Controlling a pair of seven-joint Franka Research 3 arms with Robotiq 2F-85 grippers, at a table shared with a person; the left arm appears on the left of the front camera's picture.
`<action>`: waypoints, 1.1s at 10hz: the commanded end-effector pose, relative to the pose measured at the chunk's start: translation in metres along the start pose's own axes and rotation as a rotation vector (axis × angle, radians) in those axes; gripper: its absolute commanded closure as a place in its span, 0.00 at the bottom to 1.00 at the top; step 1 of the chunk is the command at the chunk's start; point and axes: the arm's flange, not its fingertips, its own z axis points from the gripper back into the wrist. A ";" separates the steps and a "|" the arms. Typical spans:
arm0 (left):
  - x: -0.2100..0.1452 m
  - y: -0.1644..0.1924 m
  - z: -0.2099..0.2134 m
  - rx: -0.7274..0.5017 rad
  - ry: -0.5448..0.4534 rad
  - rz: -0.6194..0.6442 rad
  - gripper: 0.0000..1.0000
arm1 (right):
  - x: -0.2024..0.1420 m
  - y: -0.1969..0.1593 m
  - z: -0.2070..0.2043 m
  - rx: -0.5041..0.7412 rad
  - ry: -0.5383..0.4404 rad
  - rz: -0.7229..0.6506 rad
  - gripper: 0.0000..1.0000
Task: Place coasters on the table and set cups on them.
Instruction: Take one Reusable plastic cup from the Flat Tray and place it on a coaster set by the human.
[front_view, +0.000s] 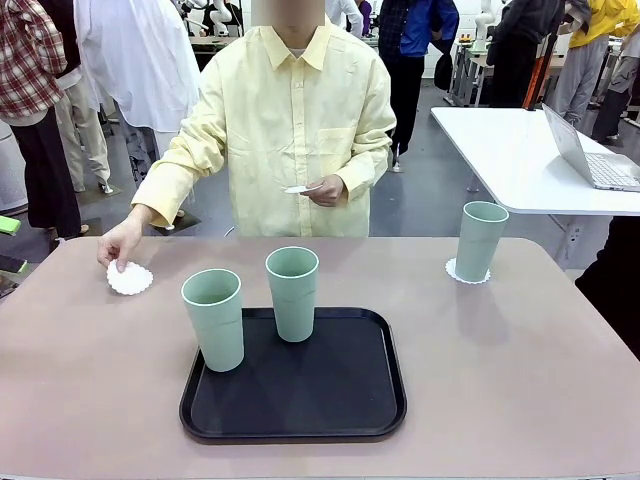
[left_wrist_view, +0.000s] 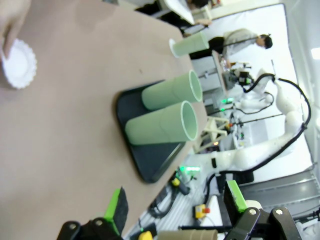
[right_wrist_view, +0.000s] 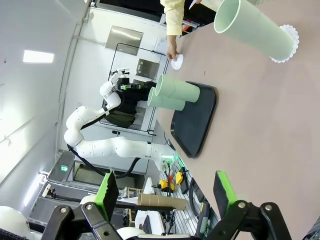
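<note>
Left tool (left_wrist_view: 175, 201), right tool (right_wrist_view: 165, 191) spread; two cups (front_view: 213, 320) (front_view: 292, 293) upright on tray (front_view: 345, 395).

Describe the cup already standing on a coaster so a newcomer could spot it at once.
Start at the beige-pink table and look past the black tray toward the table's far right corner. A mint-green cup stands there alone on a white lacy coaster; the other two cups stand on the tray.

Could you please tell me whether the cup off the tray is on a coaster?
On: the cup stands upright on a white scalloped coaster, whose edge shows around its base.
</note>
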 end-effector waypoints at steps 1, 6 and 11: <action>0.001 0.000 0.001 -0.016 -0.012 -0.018 0.00 | -0.001 -0.001 0.000 0.002 -0.001 -0.005 0.00; 0.001 0.000 0.001 -0.016 -0.012 -0.018 0.00 | -0.001 -0.001 0.000 0.002 -0.001 -0.005 0.00; 0.001 0.000 0.001 -0.016 -0.012 -0.018 0.00 | -0.001 -0.001 0.000 0.002 -0.001 -0.005 0.00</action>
